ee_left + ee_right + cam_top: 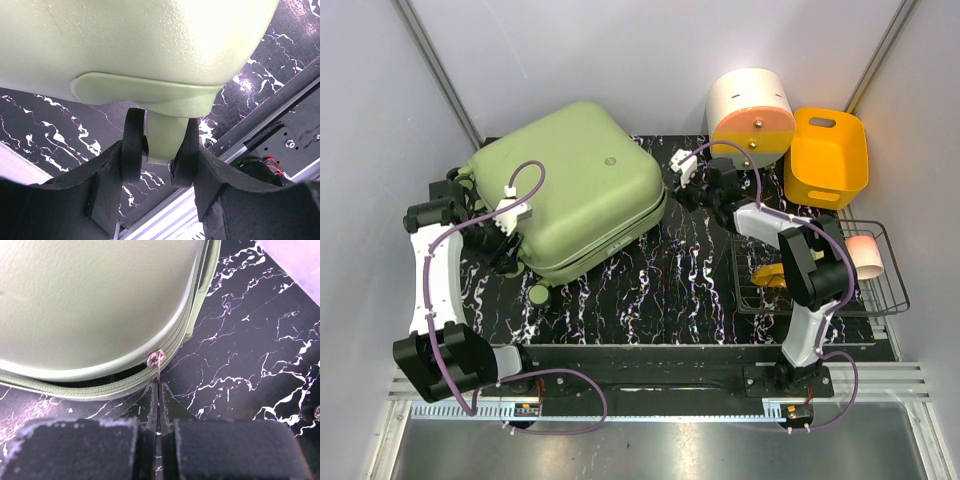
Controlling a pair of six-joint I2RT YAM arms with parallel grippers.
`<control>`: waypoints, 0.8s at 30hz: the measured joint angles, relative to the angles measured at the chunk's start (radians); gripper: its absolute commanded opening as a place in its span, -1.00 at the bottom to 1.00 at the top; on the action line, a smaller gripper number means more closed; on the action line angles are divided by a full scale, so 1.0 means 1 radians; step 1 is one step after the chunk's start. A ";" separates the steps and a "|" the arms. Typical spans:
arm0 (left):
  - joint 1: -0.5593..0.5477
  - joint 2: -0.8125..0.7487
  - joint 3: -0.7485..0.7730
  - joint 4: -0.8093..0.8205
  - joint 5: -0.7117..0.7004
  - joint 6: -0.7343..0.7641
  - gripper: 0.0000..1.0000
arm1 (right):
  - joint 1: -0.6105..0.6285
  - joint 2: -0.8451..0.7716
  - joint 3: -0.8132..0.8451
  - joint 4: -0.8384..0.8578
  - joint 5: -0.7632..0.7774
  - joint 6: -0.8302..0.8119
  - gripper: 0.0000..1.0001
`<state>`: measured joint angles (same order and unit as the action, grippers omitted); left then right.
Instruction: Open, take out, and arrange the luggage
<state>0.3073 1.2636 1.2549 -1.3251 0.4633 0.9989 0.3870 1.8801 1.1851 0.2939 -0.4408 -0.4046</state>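
the luggage [575, 185], a large pale green hard-shell suitcase with rounded corners, lies flat, lid down but partly unzipped, on the black marble-patterned worktop [700, 285], left of centre and turned at an angle. the left gripper [159, 156] is at the corner nearest the left arm. its 2 black padded fingers [100, 190] press from either side on a small black twin-wheel caster [134, 145] with a green stem under the shell, so it is clamped on that caster with the jaws part-way apart. the right gripper [157, 390] is at the opposite edge, with its fingers closed tight on the small metal zip pull [157, 360] that hangs from the slider on the green zip seam [100, 389]. the shell looks stiff, finely pebbled and smoothly curved. it is far too wide for either jaw and would likely be slippery under the pads, so the parts that stick out are the sensible holds: the casters, the pull, and later the lid rim once the seam is undone. it is bulky, and its weight cannot be judged because whatever is inside is hidden. the pull is thin and could slide out of the pinch, so it probably needs drawing along the seam, not away from it, especially round the tight corner. the caster may swivel or roll in the clamp, so as an anchor it could let the case pivot on the smooth worktop.
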 measured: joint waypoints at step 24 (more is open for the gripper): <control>0.092 -0.049 -0.040 0.052 -0.032 0.286 -1.00 | 0.083 -0.380 -0.323 -0.156 0.061 -0.021 -1.00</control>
<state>0.3992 1.2144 1.2144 -1.2728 0.4313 1.2846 0.4698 1.5005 0.8619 0.1383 -0.3801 -0.4255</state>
